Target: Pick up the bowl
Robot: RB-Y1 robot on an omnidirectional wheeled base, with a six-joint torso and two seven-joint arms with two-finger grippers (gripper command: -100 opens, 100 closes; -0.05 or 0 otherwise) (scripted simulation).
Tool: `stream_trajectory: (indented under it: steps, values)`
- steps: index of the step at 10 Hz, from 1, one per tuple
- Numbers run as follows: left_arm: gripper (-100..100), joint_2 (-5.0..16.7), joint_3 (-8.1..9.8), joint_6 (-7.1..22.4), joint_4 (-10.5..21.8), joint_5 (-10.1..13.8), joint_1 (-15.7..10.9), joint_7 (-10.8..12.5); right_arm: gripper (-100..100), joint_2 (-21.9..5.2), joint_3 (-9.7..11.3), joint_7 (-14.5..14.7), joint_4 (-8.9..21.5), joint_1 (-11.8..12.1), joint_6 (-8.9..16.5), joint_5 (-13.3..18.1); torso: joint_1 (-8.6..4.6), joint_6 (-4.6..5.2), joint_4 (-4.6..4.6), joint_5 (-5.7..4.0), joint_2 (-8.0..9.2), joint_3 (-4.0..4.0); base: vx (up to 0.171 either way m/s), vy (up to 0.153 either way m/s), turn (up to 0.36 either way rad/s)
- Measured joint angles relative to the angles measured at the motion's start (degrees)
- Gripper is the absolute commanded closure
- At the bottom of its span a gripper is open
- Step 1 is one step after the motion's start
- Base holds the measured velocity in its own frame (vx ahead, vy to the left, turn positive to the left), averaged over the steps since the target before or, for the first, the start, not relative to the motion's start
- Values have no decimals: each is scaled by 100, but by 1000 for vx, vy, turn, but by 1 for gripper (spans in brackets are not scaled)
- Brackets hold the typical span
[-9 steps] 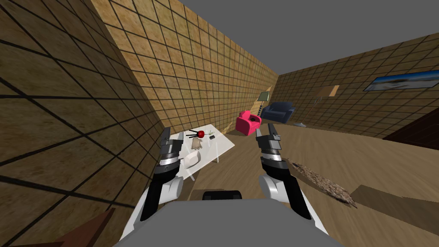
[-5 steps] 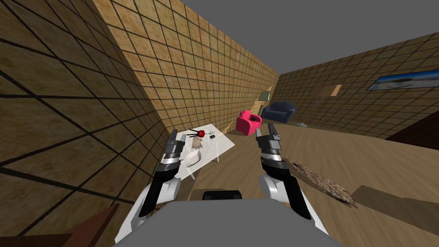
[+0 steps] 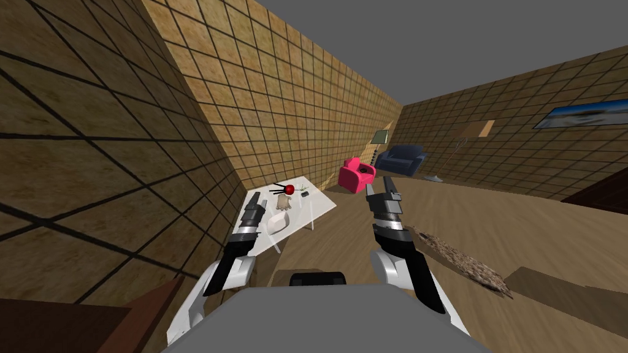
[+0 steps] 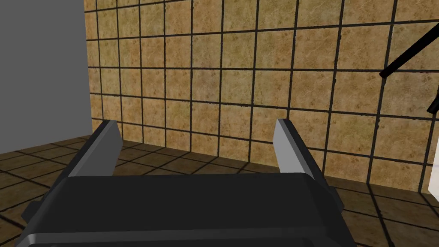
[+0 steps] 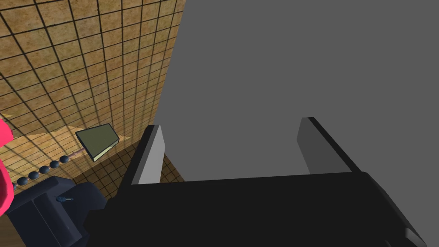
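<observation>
Bowl (image 3: 277, 223), white, sits on the white surface (image 3: 320, 206) close to its near corner. A beige object (image 3: 283, 203) and a red ball (image 3: 289, 189) lie farther in. Left pincer (image 3: 254, 198) is open and empty over the wall-side edge, just beside the bowl; its wrist view has it aimed at the tiled wall (image 4: 257, 77), not the bowl. Right pincer (image 3: 380, 185) is open, off the surface.

Risks:
- Descending misaligned could hit the rim and shove the bowl off the near edge.
- Thin blades could slip on the rim.
- The arm could scrape the wall.
</observation>
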Motion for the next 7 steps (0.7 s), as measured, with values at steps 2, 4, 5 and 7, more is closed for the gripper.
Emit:
stream_trajectory:
  steps: [2, 4, 5, 7]
  values:
    - [-100, 0, 17, 267, 153, -11, -83, -17, 0, 0, 0, 0, 0, 0, 0, 0, -3, 1, -2, -1, -13, -7, -19, -11, 33]
    - [-100, 45, 103, 477, 425, 24, -152, 18, 0, 0, 0, 0, 0, 0, 0, 0, -3, 1, -2, -1, -15, -8, -19, -10, 24]
    - [-100, 88, 157, 604, 520, 54, -171, 48, 0, 0, 0, 0, 0, 0, 0, 0, -3, 0, -3, -1, -14, -8, -23, -13, 44]
    - [-100, 102, 218, 847, 704, 83, -206, 84, 0, 0, 0, 0, 0, 0, 0, 0, -3, 2, -2, -1, -15, -8, -17, -7, 21]
